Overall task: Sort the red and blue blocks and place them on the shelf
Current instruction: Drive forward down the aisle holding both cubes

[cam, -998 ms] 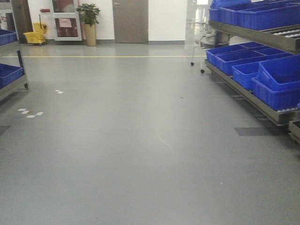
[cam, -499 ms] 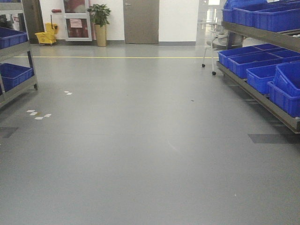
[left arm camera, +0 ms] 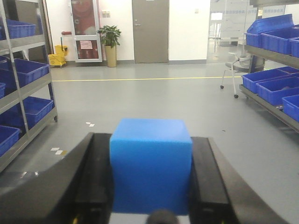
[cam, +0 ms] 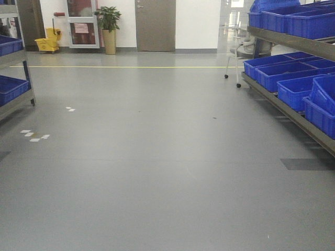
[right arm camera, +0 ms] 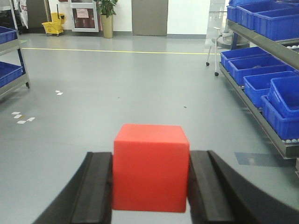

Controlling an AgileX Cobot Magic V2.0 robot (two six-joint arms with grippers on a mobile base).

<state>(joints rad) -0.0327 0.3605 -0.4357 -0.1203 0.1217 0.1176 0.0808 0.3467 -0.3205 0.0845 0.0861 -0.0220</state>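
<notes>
My left gripper (left arm camera: pixel 151 140) is shut on the sky-blue block (left arm camera: pixel 151 168), which fills the gap between the black fingers (left arm camera: pixel 96 177). The bright red block (right arm camera: pixel 150 168) is clamped in my right gripper (right arm camera: pixel 150 156), whose fingers (right arm camera: pixel 205 186) press its two sides. Both blocks hang above the grey floor. The shelf (cam: pixel 285 110), a steel multi-tier rack, runs along the right side of the aisle and also shows as shelf (right arm camera: pixel 254 112) in the right wrist view. Neither gripper shows in the front view.
Large blue bins (cam: pixel 296 91) fill the right rack. A second rack with bins (cam: pixel 10 89) stands at the left. A wheeled chair (cam: pixel 241 52), a potted plant (cam: pixel 109 26), a yellow mop bucket (cam: pixel 47 44) and a door (cam: pixel 155 25) lie far ahead.
The front view has crept forward and swung a little left. The white floor marks sit lower, the right rack has slid toward the edge, and more of the left rack shows.
</notes>
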